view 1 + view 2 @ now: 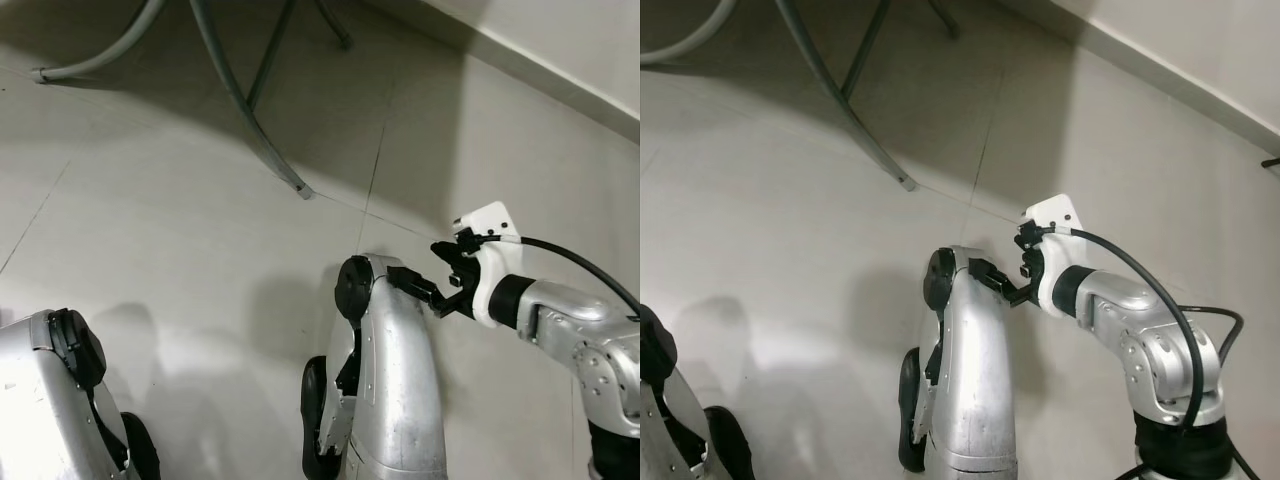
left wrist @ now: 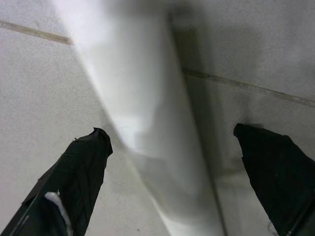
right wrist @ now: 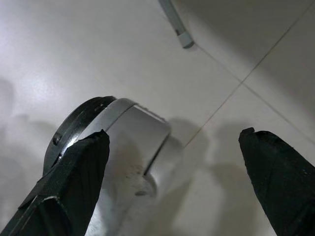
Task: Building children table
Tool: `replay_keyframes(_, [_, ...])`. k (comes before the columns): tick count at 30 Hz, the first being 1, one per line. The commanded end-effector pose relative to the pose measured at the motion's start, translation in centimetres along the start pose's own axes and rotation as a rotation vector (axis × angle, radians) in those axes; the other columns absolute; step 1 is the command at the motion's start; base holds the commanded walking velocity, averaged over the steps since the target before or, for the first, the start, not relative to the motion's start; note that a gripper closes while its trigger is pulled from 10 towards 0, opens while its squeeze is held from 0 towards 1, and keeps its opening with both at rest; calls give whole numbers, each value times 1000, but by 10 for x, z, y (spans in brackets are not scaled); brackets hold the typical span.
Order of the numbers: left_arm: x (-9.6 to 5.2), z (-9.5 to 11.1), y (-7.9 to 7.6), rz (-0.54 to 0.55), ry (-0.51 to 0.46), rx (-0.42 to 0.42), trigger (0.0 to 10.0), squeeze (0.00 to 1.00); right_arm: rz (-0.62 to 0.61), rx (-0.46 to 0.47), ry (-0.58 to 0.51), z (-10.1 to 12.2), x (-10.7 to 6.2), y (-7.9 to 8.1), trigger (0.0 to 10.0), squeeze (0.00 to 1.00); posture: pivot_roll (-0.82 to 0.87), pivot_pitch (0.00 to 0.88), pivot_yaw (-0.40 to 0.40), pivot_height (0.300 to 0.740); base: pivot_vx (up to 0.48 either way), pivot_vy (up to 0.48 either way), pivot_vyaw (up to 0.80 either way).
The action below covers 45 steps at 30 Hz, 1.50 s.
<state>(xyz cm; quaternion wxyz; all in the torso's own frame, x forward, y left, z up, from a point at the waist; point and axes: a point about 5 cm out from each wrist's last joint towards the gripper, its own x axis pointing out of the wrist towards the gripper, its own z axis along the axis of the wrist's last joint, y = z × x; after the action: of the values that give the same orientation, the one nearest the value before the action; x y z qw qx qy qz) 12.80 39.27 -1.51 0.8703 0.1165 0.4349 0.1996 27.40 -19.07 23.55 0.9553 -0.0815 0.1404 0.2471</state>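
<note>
Grey metal table legs (image 1: pixel 255 120) cross the upper left of the frame, feet on the tiled floor (image 1: pixel 150 240). The right gripper (image 1: pixel 432 285), fingers spread open and empty, sits lower right, well apart from them. The left gripper (image 2: pixel 172 172) is open too, a blurred pale bar (image 2: pixel 147 123), possibly a table part, between its fingers.

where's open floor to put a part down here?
Widest bare tiles: the stretch of floor between the grey metal legs up top and the robot's own body below. Another patch lies by the wall, above the right hand. It is crowded low down, where that hand sits against the robot's silver leg. The left hand hangs open over tile.
</note>
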Motion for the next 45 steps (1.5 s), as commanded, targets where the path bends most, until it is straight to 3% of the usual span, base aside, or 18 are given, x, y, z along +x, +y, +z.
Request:
replay_keyframes(1, [-3,-30,-19,-58,106,-24,9569,0,-3,23,44,-9,-2,-3,10000,0,-549,503,-365,300,0,0,0])
replay_keyframes(2, [-3,-31,-21,-63,107,-29,9569,0,-3,21,45,-9,-3,-4,10000,0,-549,503,-365,300,0,0,0])
replay_keyframes(3, [-3,-31,-23,-68,104,-22,2941,0,-3,18,45,-8,-3,-4,10000,0,-556,497,-371,300,0,0,0])
replay_keyframes(4, [-3,-31,-23,-68,104,-22,2941,0,-3,18,45,-8,-3,-4,10000,0,-556,497,-371,300,0,0,0])
replay_keyframes(5, [-3,-31,-25,-80,97,-22,0,0,0,15,44,-7,-3,-5,10000,0,-556,496,-371,300,0,0,0])
replay_keyframes(10, [-4,-34,-29,-83,99,15,0,0,4,16,37,-6,-2,-3,10000,0,-539,484,-362,300,0,0,0])
replay_keyframes(21, [-6,-34,-15,-17,88,6,0,0,26,45,-13,-8,7,7,10000,0,-461,463,-296,300,0,0,0])
replay_keyframes(27, [-8,-28,9,104,65,0,0,0,31,87,-34,-17,16,18,10000,0,-348,427,-216,325,0,0,0])
replay_keyframes(28, [-10,-23,23,169,49,-17,3255,0,32,111,-49,-20,22,23,10000,0,-296,407,-183,335,0,0,0])
replay_keyframes(29, [-11,-21,29,193,37,-29,4078,0,32,121,-57,-20,23,25,10000,0,-296,407,-183,340,0,0,0])
replay_keyframes(30, [-11,-21,29,193,37,-29,4078,0,32,121,-57,-20,23,25,10000,0,-296,407,-183,340,0,0,0])
replay_keyframes(31, [-13,-17,36,220,17,-34,9294,0,33,134,-66,-22,27,28,10000,0,-251,390,-157,345,0,0,0])
replay_keyframes(32, [-15,-14,44,245,-6,-48,10000,0,34,148,-79,-24,29,31,10000,0,-229,379,-145,350,0,0,0])
replay_keyframes(36, [-17,-9,53,259,-35,-55,10000,0,38,170,-93,-27,36,37,10000,0,-193,359,-124,360,0,0,0])
replay_keyframes(41, [-25,2,64,251,-144,-25,10000,0,48,223,-137,-32,50,48,10000,0,-82,280,-60,380,0,0,0])
replay_keyframes(43, [-27,8,59,239,-197,-30,10000,0,51,232,-148,-33,51,50,10000,0,-51,253,-47,385,0,0,0])
replay_keyframes(45, [-34,25,38,190,-307,2,10000,0,56,246,-163,-36,54,53,10000,0,-4,207,-34,395,0,0,0])
